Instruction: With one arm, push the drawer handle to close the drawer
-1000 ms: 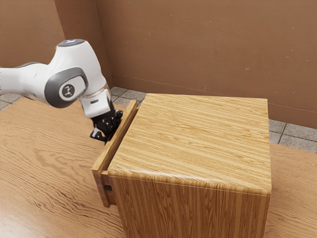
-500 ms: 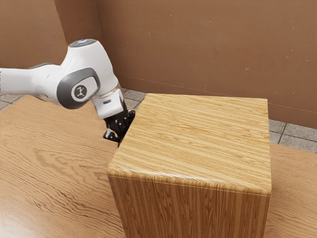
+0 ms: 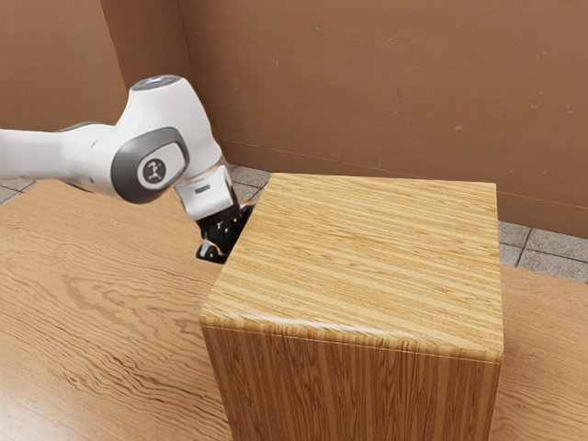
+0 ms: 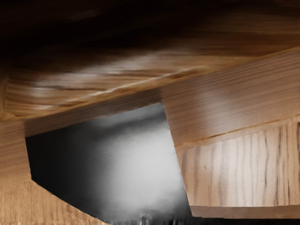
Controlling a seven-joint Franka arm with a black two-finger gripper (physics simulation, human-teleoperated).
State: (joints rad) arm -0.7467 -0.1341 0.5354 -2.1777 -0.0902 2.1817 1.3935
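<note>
**Drawer front (image 4: 239, 173) dead ahead of gripper (image 3: 220, 243), looks about flush**

Drawer front lies ahead of the gripper, on the side away from the arm, under the top edge of the cabinet (image 3: 358, 257). Its long axis runs crosswise to the push. Gripper is right beside that face, off toward the corner farther from the exterior camera. Only one arm (no choice to make), so this one is nearest. Gripper released or clenched: can't tell. Dark piece (image 4: 126, 164) just under the hand could be the handle or part of the gripper, unclear. No drawer edge juts toward the gripper past the cabinet top, so probably closed or nearly; at most a short straight press forward, then back off.
</note>
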